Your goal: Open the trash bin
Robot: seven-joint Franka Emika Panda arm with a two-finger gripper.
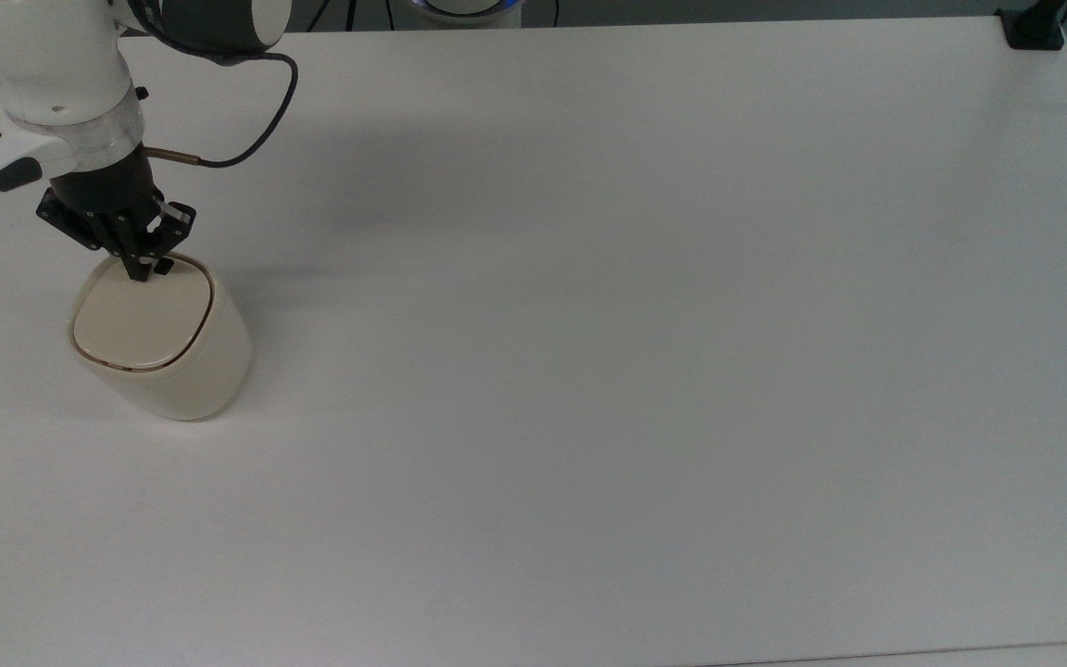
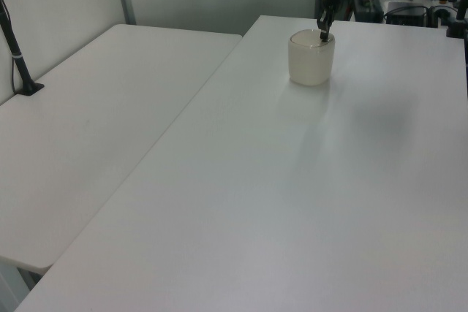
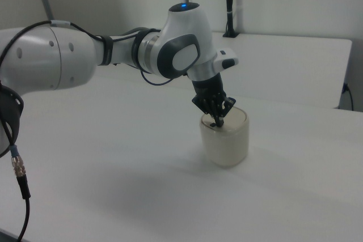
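pressing at the lid's edge

the gripper (image 1: 140,271) is seen with its jaws drawn together, tips set down on the lid of the trash bin (image 1: 159,339) by the small black button (image 1: 163,267) at the lid's 12 o'clock edge. the bin is stood at 9 o'clock on the white table (image 1: 645,352), its lid lying flat.
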